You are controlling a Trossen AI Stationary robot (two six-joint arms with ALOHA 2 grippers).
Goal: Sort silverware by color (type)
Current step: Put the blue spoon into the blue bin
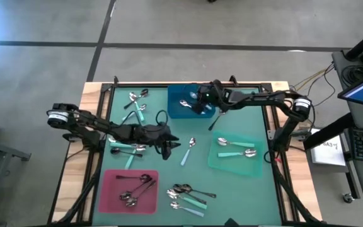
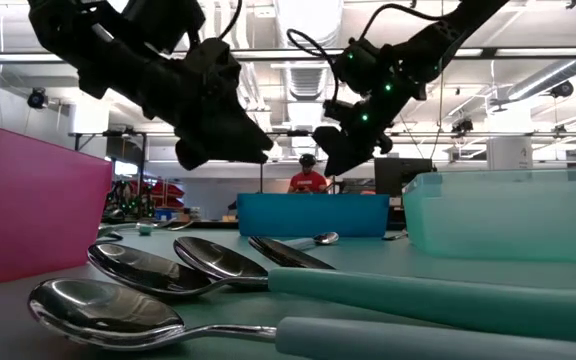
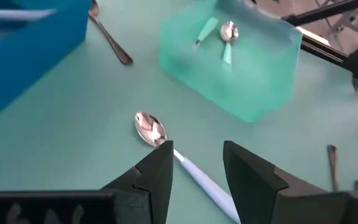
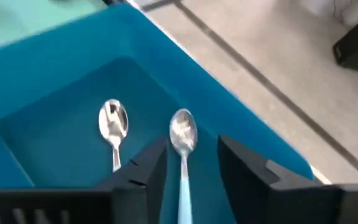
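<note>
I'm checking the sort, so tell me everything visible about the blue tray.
The blue tray is a rectangular, opaque bin that looks like plastic, with raised walls. It sits upright at the table's far edge, left of the green tray. Inside, one silver spoon lies on its floor. A second spoon shows between the fingers of the right pincer, which hangs open over the tray.

The whole table (image 1: pixel 188 151) is seen from straight overhead in the high view. In the low view, the scene is viewed level from the tabletop, with spoons (image 2: pixel 168 290) close to the lens and the room behind. The green tray (image 3: pixel 241 56) is looked down on from the left wrist; it is also seen from overhead. The blue tray (image 4: pixel 61 143) is viewed closely from the right wrist.
</note>
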